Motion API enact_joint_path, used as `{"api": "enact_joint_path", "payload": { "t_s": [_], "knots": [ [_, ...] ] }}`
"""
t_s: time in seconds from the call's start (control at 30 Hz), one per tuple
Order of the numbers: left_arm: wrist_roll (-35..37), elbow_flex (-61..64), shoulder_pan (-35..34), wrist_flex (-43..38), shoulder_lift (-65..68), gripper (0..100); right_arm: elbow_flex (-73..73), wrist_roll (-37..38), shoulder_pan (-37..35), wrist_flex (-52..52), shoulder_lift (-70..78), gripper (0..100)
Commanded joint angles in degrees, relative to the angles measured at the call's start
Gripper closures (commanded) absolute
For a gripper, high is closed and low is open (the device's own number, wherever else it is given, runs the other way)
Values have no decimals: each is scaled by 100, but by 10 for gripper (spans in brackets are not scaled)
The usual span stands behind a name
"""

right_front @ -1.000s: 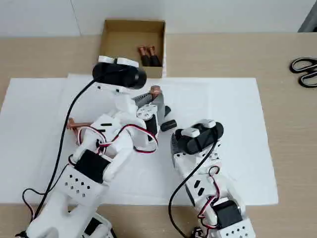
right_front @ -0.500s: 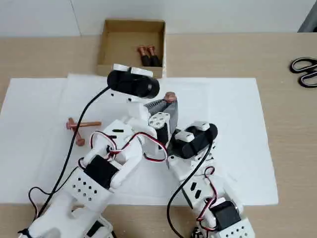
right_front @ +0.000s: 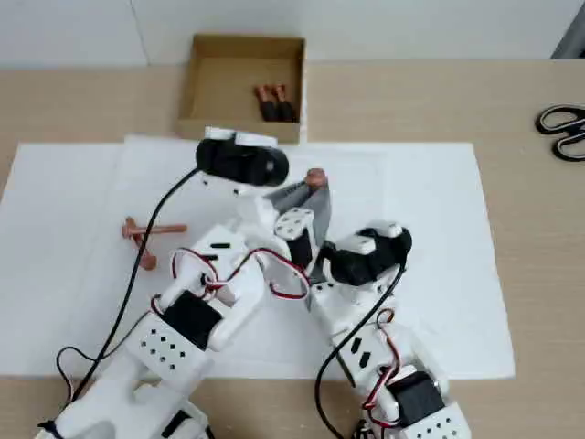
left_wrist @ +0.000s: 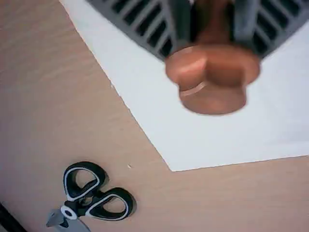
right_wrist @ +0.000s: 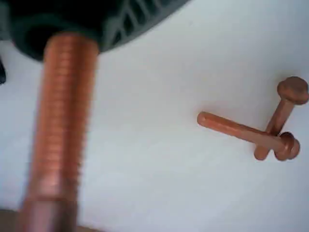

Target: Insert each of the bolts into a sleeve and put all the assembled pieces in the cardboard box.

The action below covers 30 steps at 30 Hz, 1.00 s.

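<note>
My left gripper is shut on a copper bolt and holds it above the middle of the white paper; the bolt's head sticks out between the grey ribbed fingers. In the right wrist view the bolt's threaded shaft ends at the mouth of a black sleeve held by my right gripper, beside its ribbed finger. The right arm sits just right of the left one. The cardboard box at the back holds two assembled pieces.
Two loose copper bolts lie crossed on the left of the white paper, and appear again as the crossed bolts. Black scissors lie on the bare table at the far right, the same scissors.
The left arm carried the bolt to the right. The right arm closed in under it, and the black sleeve that lay on the paper between them is no longer lying there.
</note>
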Motion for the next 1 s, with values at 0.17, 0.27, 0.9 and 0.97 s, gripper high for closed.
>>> {"api": "enact_joint_path", "payload": {
  "t_s": [0.17, 0.27, 0.9, 0.97],
  "knots": [
    [35, 66, -9, -246, -158, 994, -229, -53, -22, -163, -84, 981],
    [26, 268, -9, -519, -158, 994, -229, -53, -22, -163, -84, 981],
    [-492, 760, 26, -809, -167, 994, -229, -44, -13, -163, -84, 981],
    [-492, 760, 26, -598, -176, 994, -229, -44, -4, -163, -84, 981]
  ]
}}
